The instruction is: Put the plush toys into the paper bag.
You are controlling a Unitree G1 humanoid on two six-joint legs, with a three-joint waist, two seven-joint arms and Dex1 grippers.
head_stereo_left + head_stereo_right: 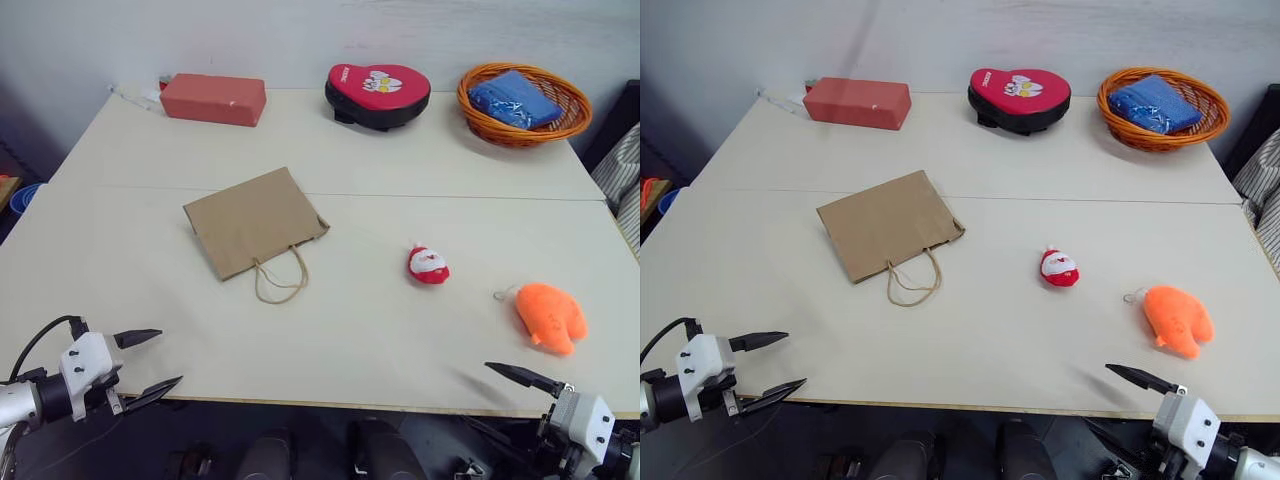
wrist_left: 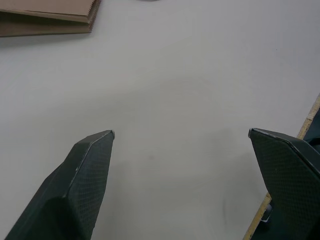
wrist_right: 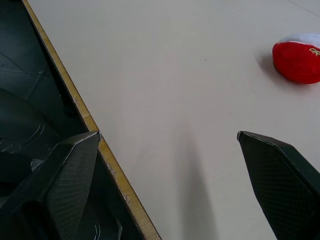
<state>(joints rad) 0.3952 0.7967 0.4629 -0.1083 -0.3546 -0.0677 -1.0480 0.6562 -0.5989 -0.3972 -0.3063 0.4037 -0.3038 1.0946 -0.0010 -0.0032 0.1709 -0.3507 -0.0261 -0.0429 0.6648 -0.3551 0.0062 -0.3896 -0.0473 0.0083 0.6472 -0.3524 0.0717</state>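
At the near table edge I see both my left gripper and right gripper spread wide, empty. The paper bag lies flat mid-table; right of it the Santa toy, then the orange toy.

Pale table (grey wall behind)

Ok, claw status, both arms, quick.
Left claw: open, holding nothing, at the near edge of the white table.
Right claw: open, holding nothing, at the same edge.
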